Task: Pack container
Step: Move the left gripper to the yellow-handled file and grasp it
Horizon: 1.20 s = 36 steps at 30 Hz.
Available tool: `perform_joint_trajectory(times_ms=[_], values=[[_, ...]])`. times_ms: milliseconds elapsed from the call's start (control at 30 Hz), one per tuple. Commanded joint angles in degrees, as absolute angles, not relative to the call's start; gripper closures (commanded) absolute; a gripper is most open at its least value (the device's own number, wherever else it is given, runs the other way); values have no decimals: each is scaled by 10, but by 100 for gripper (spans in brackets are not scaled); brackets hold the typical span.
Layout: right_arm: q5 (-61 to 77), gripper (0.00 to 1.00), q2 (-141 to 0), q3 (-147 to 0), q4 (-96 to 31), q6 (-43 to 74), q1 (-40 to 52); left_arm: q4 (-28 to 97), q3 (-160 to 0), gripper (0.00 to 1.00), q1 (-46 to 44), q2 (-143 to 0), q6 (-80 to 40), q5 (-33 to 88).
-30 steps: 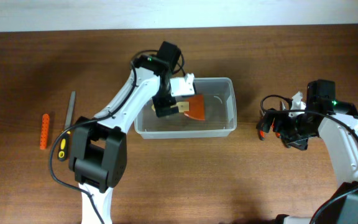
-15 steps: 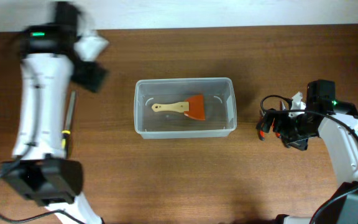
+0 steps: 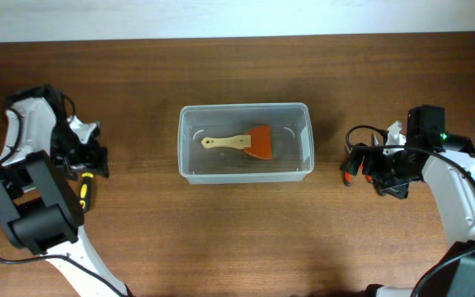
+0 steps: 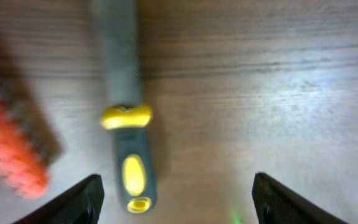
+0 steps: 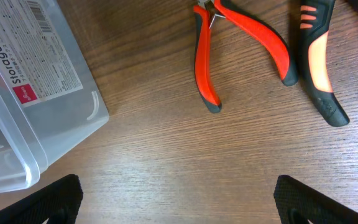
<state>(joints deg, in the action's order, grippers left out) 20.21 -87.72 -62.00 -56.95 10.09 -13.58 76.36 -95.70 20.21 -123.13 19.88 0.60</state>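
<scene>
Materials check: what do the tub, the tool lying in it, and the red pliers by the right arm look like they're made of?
The container: clear, glossy plastic; it is see-through and carries a printed label. The scraper-like tool: the pale handle looks like wood and the orange blade is probably plastic. The pliers: red grips with dark tips, likely rubbery coating.

The tub (image 5: pixel 11 143) has a sticker (image 5: pixel 37 51) on it. The big words on the sticker say "Storage Box". The small print beside them is too tiny to read.
</scene>
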Motion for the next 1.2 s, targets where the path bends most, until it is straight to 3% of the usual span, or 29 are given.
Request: perform_joint_trajectory(times_ms=[0, 567, 733, 867, 967, 1167], values=[[196, 1, -881, -631, -568, 100, -139, 741, -917, 23, 205, -1226, 182, 6], [197, 1, -881, -631, -566, 100, -139, 625, -838, 26, 215, -1226, 168, -14], [196, 1, -881, -631, -566, 100, -139, 623, -835, 49, 215, -1226, 168, -14], [196, 2, -881, -631, -566, 100, -139, 623, -835, 60, 215, -1226, 168, -14], [196, 1, -881, -631, -566, 100, -139, 621, -835, 78, 215, -1226, 168, -15], [197, 1, -881, -631, -566, 100, -139, 615, -836, 92, 215, -1226, 168, -13]])
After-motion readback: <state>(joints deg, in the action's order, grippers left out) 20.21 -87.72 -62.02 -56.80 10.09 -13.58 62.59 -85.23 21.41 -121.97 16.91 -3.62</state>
